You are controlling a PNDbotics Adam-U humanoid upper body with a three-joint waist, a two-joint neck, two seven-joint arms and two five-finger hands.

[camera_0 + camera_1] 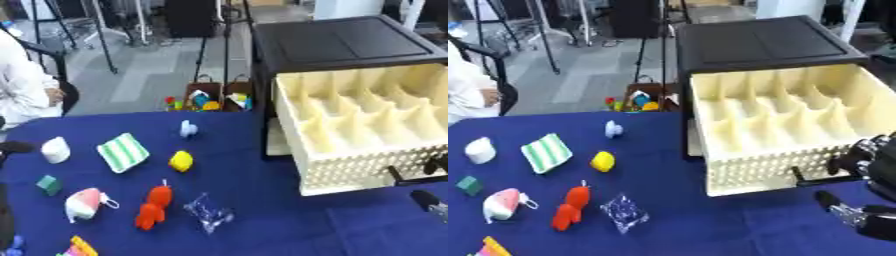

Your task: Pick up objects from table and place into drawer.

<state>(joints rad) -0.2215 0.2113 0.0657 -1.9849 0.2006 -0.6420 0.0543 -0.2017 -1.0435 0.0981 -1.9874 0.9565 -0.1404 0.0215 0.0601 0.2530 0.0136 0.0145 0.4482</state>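
Observation:
The cream drawer (780,125) stands pulled out of the black cabinet (763,42), its compartments bare. My right hand (872,162) is at the right end of the black drawer handle (820,176), fingers curled over it and thumb (840,209) apart below. On the blue table (710,225) lie a yellow block (603,161), an orange toy (570,207), a clear packet (624,211), a green striped cloth (544,152), a pink-and-white piece (502,205), a teal cube (469,185), a white lump (480,150) and a small pale figure (612,129). A dark part of my left hand (13,147) shows at the left edge.
A multicoloured thing (77,247) lies at the table's front left corner. Beyond the table's far edge, brown bags with toys (210,97) sit on the floor, with stand legs behind. A person in white sits at the far left, away from the objects.

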